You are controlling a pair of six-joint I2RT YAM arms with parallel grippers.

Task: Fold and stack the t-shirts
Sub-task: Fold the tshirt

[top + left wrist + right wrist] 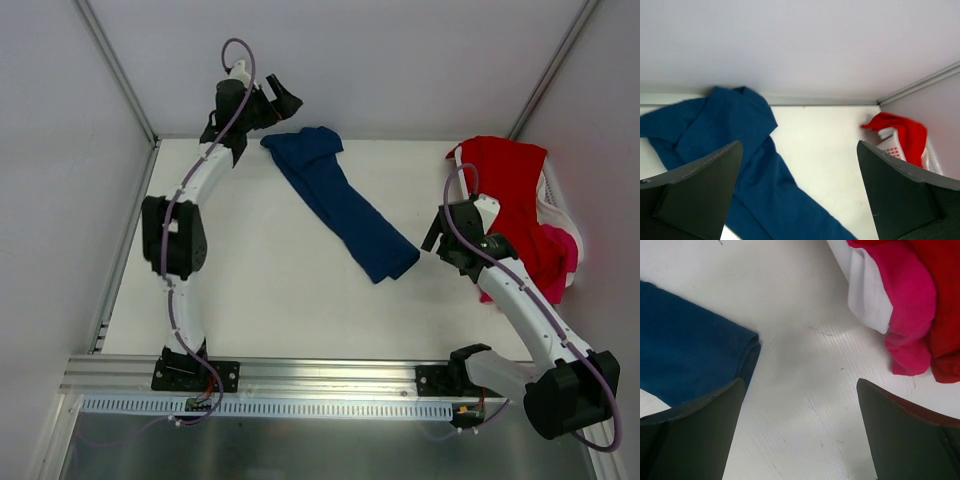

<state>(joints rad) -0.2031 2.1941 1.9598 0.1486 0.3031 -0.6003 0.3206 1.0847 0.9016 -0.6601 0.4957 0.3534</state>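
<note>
The navy blue t-shirt (340, 200) lies bunched in a long diagonal strip from the back middle of the table toward the centre; its print is hidden. It also shows in the left wrist view (730, 145) and the right wrist view (685, 350). The red t-shirt (515, 190) hangs over the white basket (556, 205) at the right, with the pink t-shirt (560, 265) below it. My left gripper (285, 102) is open and empty, raised at the shirt's far end. My right gripper (437, 237) is open and empty, between the navy shirt's near end and the basket.
The white table (260, 290) is walled by grey panels at the back and both sides. The basket stands against the right wall. A metal rail (320, 375) runs along the near edge with both arm bases on it.
</note>
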